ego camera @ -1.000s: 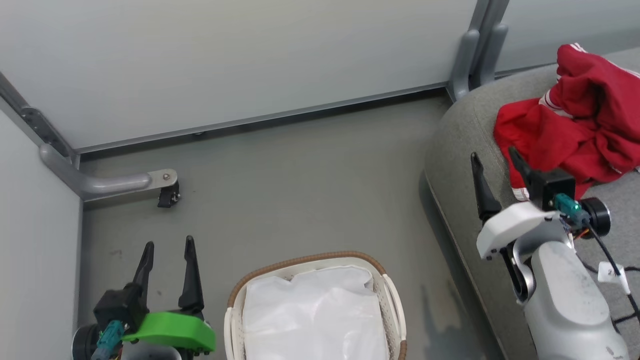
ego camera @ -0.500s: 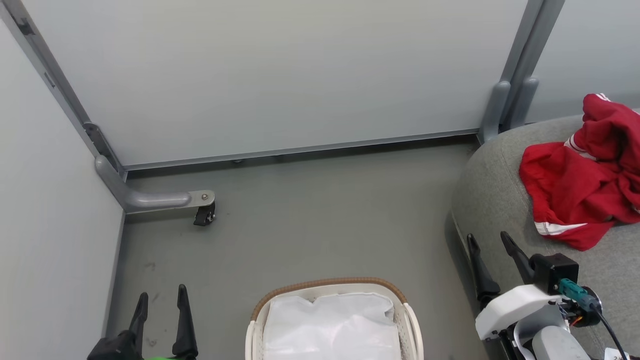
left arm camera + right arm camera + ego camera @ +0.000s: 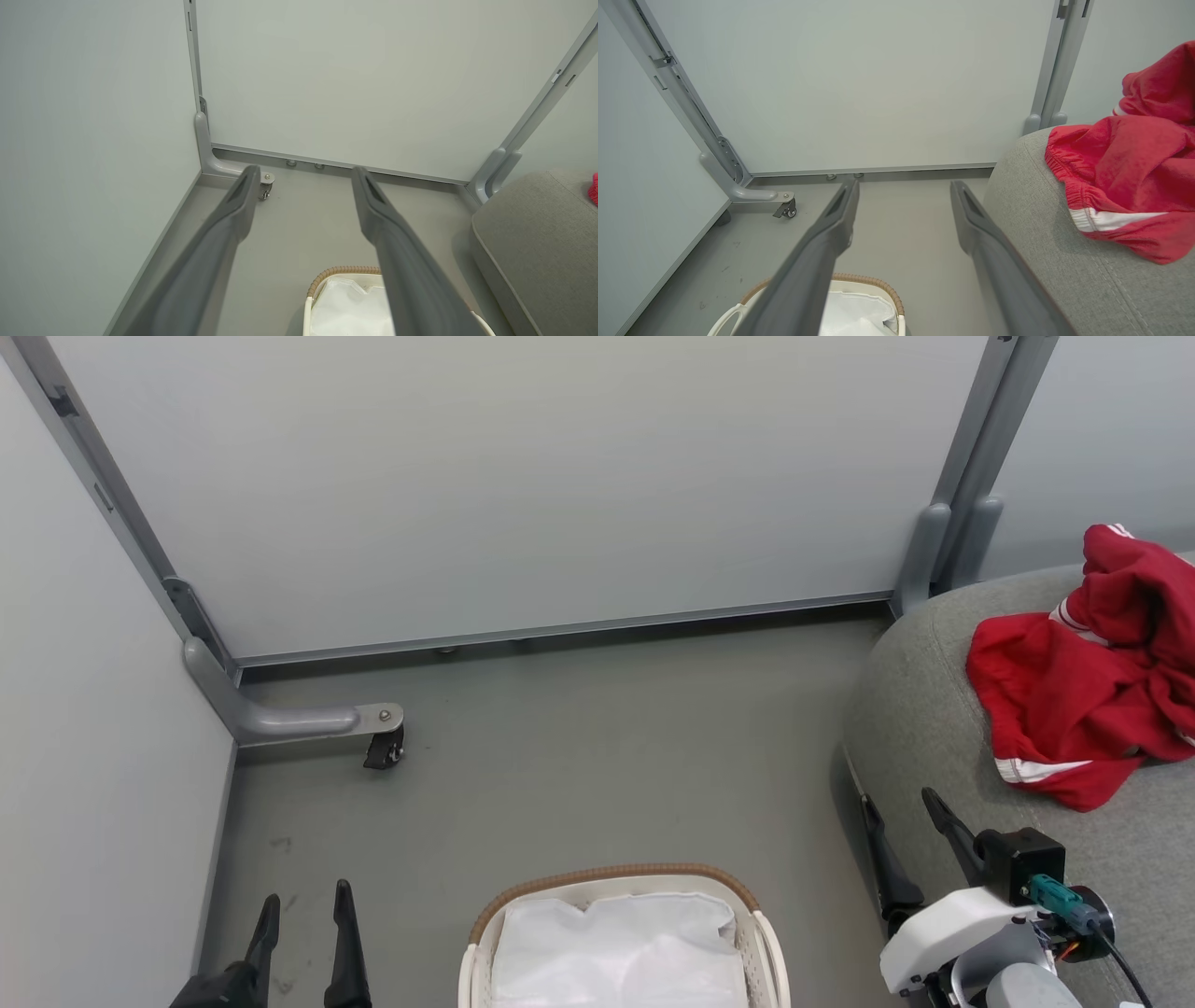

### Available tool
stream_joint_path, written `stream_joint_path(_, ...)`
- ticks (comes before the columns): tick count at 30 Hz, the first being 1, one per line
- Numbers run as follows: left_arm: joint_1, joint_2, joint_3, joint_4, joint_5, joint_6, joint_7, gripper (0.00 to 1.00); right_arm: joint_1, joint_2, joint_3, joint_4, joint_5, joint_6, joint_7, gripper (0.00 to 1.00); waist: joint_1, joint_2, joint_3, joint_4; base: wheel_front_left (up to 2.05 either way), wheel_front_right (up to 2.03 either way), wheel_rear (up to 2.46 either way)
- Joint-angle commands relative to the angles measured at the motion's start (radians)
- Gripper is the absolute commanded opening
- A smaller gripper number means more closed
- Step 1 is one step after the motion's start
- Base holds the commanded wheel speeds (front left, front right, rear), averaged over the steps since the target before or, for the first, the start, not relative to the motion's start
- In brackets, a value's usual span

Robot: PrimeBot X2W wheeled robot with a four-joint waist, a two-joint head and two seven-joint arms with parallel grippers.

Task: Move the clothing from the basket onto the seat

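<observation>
The red clothing [image 3: 1083, 700] lies in a crumpled heap on the grey seat [image 3: 920, 709], off to the robot's right. One white-striped hem points toward the seat's rounded edge, and a taller fold rises behind it near the wall panel [image 3: 523, 476]. None of the heap hangs over the edge; grey fabric shows around its near and left sides.

The basket [image 3: 611, 875] stands on the floor [image 3: 579, 756] in front of the robot, between its two arms and apart from the seat. Inside its brown woven rim the white liner [image 3: 616, 947] lies rumpled.

The right gripper [image 3: 898, 798] hangs by the seat's left edge, fingers spread wide with nothing between them. It is clear of the clothing, which sits further up and to the right. From its wrist view, one finger lines up along the edge of the seat; I cannot tell whether it touches.

The left gripper [image 3: 308, 893] is low on the left, over bare floor beside the basket, also spread wide and holding nothing.

A small black caster [image 3: 385, 749] on a grey foot stands in the far left corner, where the panels meet.
</observation>
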State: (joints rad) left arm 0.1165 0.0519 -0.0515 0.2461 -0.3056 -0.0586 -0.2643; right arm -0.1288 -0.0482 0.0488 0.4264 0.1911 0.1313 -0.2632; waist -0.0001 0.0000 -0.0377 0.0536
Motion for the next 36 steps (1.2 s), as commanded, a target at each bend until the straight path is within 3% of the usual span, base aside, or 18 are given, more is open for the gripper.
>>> stream_joint_path(1, 0.007, 0.0, 0.004, 0.004, 0.006, -0.006, 0.0, 1.0, 0.018, -0.004, 0.0, 0.001, -0.007, -0.001, -0.002, 1.0, 0.0001, 0.0, -0.002, 0.0, 0.0, 0.0, 0.0)
stream_joint_path(14, 0.01, -0.001, 0.003, 0.031, 0.005, -0.005, 0.0, 1.0, 0.034, -0.004, -0.004, 0.001, -0.01, -0.001, -0.002, 1.0, 0.0001, 0.0, -0.016, 0.002, 0.0, 0.0, 0.0)
stream_joint_path(15, 0.0, -0.001, 0.0, 0.029, 0.004, -0.002, 0.0, 0.0, 0.017, 0.0, -0.003, 0.001, -0.005, 0.0, 0.0, 0.0, 0.0001, 0.0, -0.016, 0.002, 0.0, 0.0, 0.0)
stream_joint_path(19, 0.001, -0.002, -0.005, 0.064, 0.001, -0.002, 0.001, 0.0, 0.035, 0.007, -0.002, 0.031, -0.004, 0.0, 0.002, 0.0, 0.0001, 0.0, -0.016, 0.002, 0.0, 0.0, 0.0)
stream_joint_path(36, -0.053, -0.002, 0.035, 0.049, -0.286, -0.018, 0.085, 0.0, 0.029, 0.004, -0.04, -0.016, 0.31, 0.0, 0.086, 0.0, 0.0001, 0.0, -0.008, -0.006, 0.0, 0.0, 0.0)
